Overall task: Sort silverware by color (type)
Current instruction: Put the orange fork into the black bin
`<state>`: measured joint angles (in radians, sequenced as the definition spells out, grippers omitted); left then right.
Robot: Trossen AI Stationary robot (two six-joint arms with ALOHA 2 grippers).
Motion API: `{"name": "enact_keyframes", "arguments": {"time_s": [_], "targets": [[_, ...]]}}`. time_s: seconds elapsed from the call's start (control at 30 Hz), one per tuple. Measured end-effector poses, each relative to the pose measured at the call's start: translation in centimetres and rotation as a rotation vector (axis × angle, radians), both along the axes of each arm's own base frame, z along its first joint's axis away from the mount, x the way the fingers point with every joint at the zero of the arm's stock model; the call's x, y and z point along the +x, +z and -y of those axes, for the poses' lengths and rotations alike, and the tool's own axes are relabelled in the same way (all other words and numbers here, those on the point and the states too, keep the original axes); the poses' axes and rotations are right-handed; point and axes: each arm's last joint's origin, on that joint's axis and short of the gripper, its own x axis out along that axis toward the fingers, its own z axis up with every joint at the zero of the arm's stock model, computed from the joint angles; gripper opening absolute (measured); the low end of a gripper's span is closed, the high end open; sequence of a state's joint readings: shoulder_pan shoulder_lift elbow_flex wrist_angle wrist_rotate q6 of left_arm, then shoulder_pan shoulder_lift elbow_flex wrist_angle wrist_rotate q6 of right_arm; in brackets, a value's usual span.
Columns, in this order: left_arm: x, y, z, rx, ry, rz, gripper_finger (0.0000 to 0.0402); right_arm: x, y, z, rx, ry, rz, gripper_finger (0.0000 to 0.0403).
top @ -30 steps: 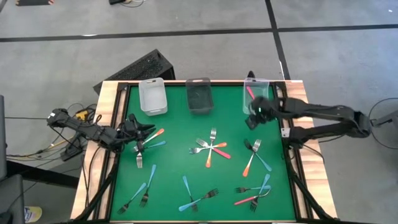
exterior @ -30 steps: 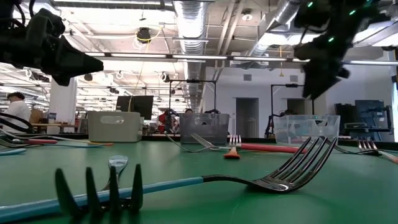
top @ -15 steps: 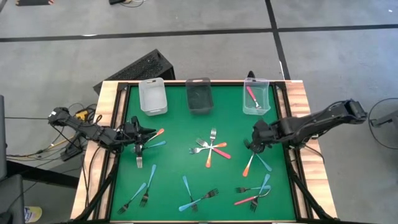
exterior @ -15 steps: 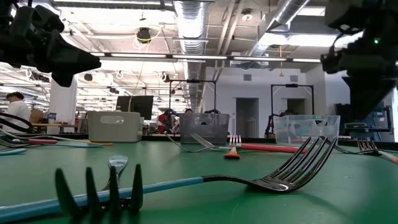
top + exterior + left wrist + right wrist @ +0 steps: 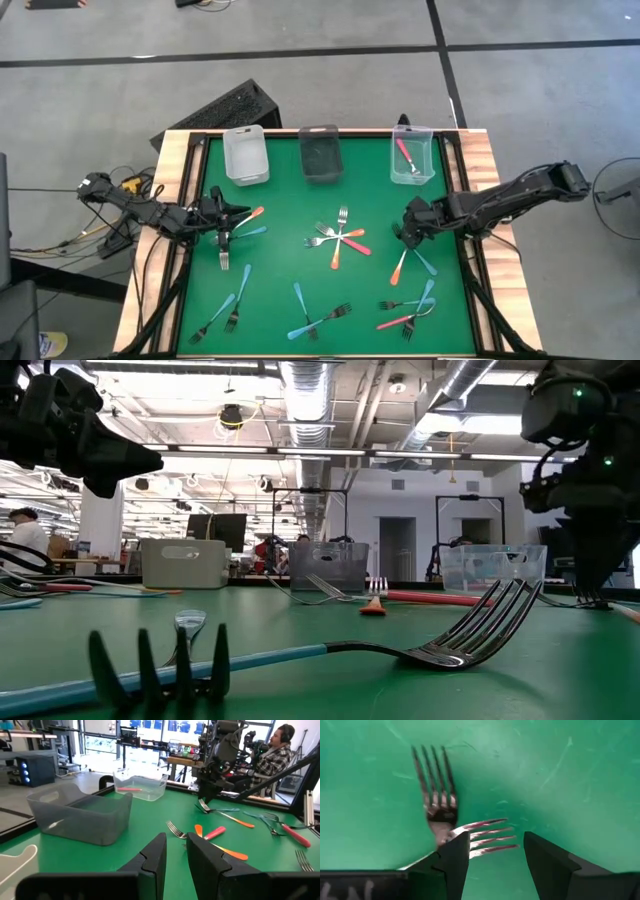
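We position the right gripper [image 5: 409, 231] low over the pair of crossed forks on the right side of the green table [image 5: 290, 255], one with an orange handle [image 5: 400, 267] and one with a light blue handle [image 5: 424, 263]. The right wrist view shows its fingers [image 5: 454, 854] spread, with the tines of one fork [image 5: 487, 837] lying in the gap between them and a second fork head [image 5: 434, 782] just beyond. Nothing is pinched yet. We judge that the spread stance lets the fingers drop on either side of one fork's neck, where the metal is narrow and stands slightly clear of the mat.

The left gripper [image 5: 228, 217] waits at the left edge of the table above another small cluster of forks [image 5: 243, 224]. Its fingers [image 5: 156, 856] stand close together with a narrow gap and hold nothing.

The remaining silverware lies scattered across the mat in crossed groups, including a central cluster [image 5: 338, 238]. Three bins line the far edge: a white bin [image 5: 245, 155], a dark bin [image 5: 320, 153] and a clear bin [image 5: 412, 157]. The clear bin already holds one pink-red fork [image 5: 405, 155]; so we take it as the pink-red destination.

Because the forks overlap, we expect that lifting one may drag its neighbour.
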<state>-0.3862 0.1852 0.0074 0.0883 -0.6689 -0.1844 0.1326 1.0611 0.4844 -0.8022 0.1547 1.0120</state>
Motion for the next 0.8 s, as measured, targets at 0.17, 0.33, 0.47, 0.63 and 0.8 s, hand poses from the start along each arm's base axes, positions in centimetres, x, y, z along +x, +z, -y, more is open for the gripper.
{"name": "enact_keyframes", "arguments": {"time_s": [0.17,0.33,0.47,0.63,0.8], "targets": [[0.0,0.0,0.0,0.0,0.0,0.0,0.0064,-0.6,-0.8,0.1,-0.003,-0.002,-0.03,0.0139],[0.0,0.0,0.0,0.0,0.0,0.0,0.0064,0.0,-0.7,0.2,-0.006,0.017,0.027,0.0059],[0.0,0.0,0.0,-0.004,0.001,0.001,0.0064,0.6,-0.3,0.4,-0.018,0.062,0.073,0.0025],[0.0,0.0,0.0,-0.004,0.001,0.001,0.0064,1.4,1.5,0.6,-0.074,0.118,0.09,0.0006],[0.0,0.0,0.0,-0.004,0.017,0.001,0.0064,2.4,4.8,0.3,-0.211,0.179,0.111,0.0006]]}}
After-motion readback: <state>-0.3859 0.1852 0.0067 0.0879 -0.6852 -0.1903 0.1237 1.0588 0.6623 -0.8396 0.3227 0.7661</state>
